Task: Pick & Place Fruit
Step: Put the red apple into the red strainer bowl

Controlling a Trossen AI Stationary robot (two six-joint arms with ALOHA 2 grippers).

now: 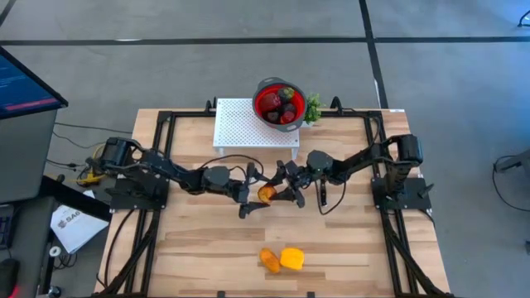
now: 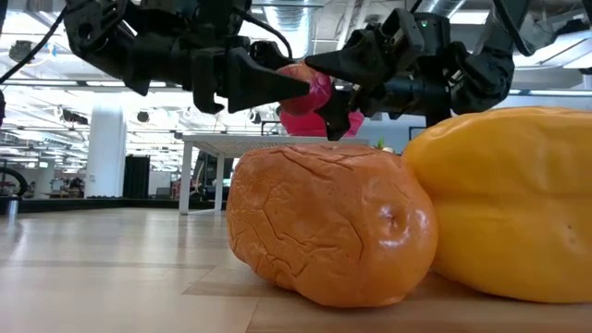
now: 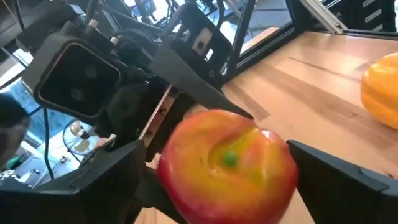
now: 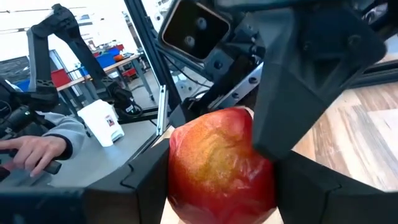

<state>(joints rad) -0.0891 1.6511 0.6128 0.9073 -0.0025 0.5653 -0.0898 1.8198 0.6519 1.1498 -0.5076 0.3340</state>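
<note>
Red and yellow, an apple-like fruit [image 1: 267,194] hangs above the middle of the table [image 1: 207,257], caught between the two arms where they meet. In the right wrist view the right gripper [image 4: 214,186] has its jaws pinching the fruit's sides, dark fingers [image 4: 146,174] pressed against the red skin. The left wrist view shows the left gripper [image 3: 217,177] with jaws spread wide, its fingers [image 3: 336,171] standing off either side of the fruit with a gap to the skin, and it alone shows a small green dot on the fruit's yellow patch. From above the two grippers appear only as a dark tangle around a small orange-red spot, so the grip cannot be read there; that view does give the layout. Near the table's front edge lie an orange fruit [image 1: 269,260] and a larger yellow fruit [image 1: 291,258], touching. At the far edge a white perforated stand [image 1: 244,124] sits under a red bowl [image 1: 265,90] holding several red and dark pieces [image 1: 281,106], with a bit of green just beside it. The low view puts the orange and yellow pair huge in the foreground, the held fruit high behind them. Only the right wrist view catches a person's hand [image 4: 31,149] and grey sleeve beyond the table.
</note>
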